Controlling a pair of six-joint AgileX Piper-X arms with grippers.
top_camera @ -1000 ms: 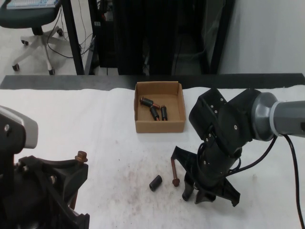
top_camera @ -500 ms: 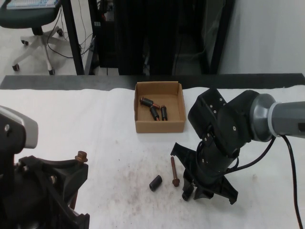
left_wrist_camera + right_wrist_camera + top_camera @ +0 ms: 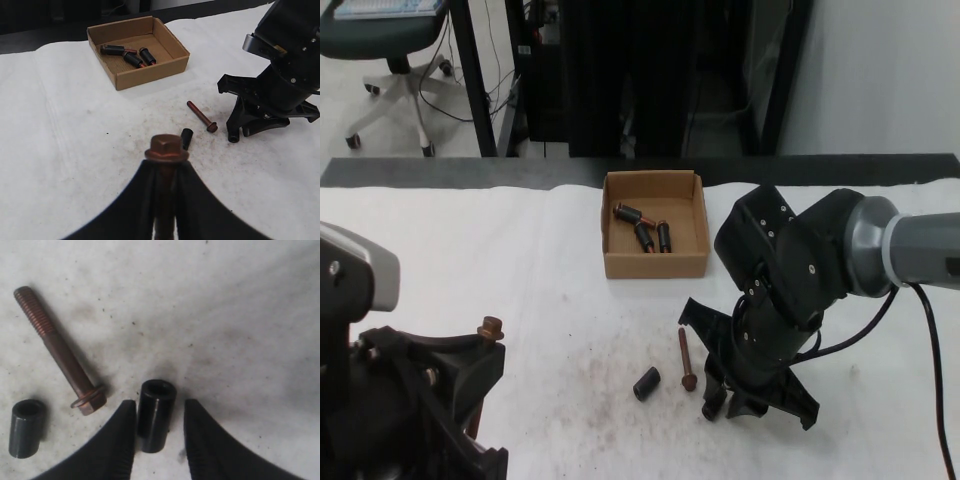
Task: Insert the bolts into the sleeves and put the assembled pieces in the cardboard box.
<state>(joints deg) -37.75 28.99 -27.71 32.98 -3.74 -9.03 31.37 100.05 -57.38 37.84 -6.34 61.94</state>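
Office chair (image 3: 382, 40) on pale floor (image 3: 350, 105); dark cabinet (image 3: 650, 70); white wall (image 3: 880, 80).

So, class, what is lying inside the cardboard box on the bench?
Three dark sleeves lie on the floor of the cardboard box, each with a copper-coloured bolt end showing. The sleeves cover the shanks, so how far each bolt goes in cannot be seen.

R arm (image 3: 790, 270) & end effector (image 3: 728, 404) edged slightly left toward loose bolt (image 3: 685, 358) vs 1 s ago
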